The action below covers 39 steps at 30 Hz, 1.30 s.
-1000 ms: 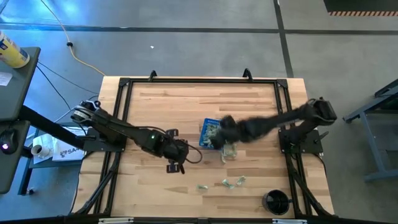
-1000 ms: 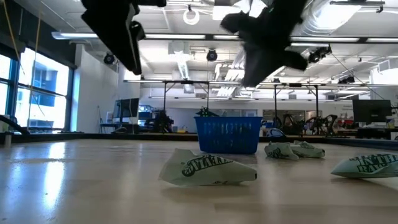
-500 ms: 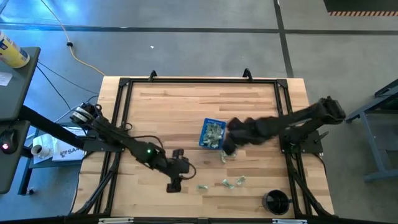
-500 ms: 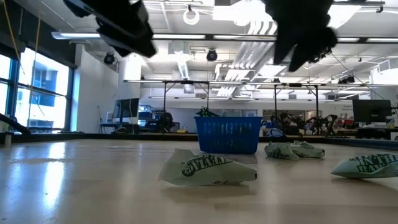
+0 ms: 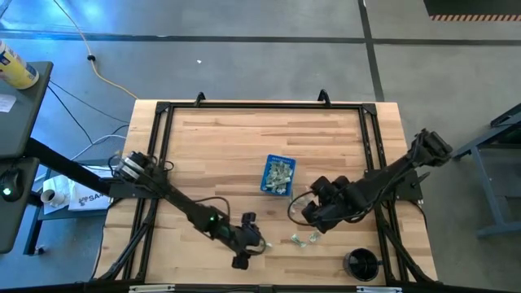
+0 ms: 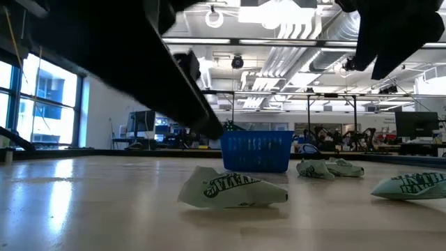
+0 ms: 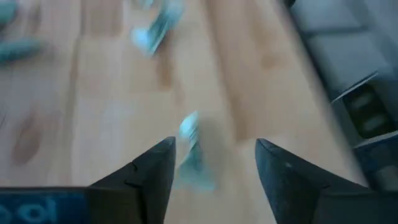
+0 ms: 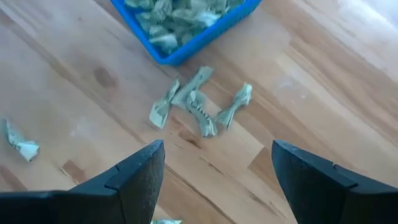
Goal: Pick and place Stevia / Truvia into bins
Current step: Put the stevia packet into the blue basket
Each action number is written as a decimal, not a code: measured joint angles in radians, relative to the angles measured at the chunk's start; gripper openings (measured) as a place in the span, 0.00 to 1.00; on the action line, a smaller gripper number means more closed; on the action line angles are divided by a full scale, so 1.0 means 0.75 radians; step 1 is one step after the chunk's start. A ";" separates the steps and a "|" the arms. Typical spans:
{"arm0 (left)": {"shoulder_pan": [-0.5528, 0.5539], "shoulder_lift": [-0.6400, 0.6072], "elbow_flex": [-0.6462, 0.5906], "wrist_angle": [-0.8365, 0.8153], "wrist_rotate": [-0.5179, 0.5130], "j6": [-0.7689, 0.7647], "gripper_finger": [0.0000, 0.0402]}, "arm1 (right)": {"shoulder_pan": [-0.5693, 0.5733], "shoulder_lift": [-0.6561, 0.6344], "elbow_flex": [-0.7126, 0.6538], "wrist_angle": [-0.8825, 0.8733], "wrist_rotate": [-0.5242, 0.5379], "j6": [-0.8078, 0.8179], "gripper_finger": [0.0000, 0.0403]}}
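Blue bin (image 5: 278,175) now clear, R tool (image 5: 313,213) moved off, opened

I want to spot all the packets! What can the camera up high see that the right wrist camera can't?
Only the high view shows the round black cup, the left claw and the whole table. Only the right wrist view shows the crumpled green packets up close and its own open right claw. Both show the blue bin full of packets.
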 joint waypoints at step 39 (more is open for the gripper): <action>0.884 -0.232 0.113 -0.428 0.542 0.439 0.52 | -0.073 -0.044 0.091 -0.147 -0.065 -0.504 0.70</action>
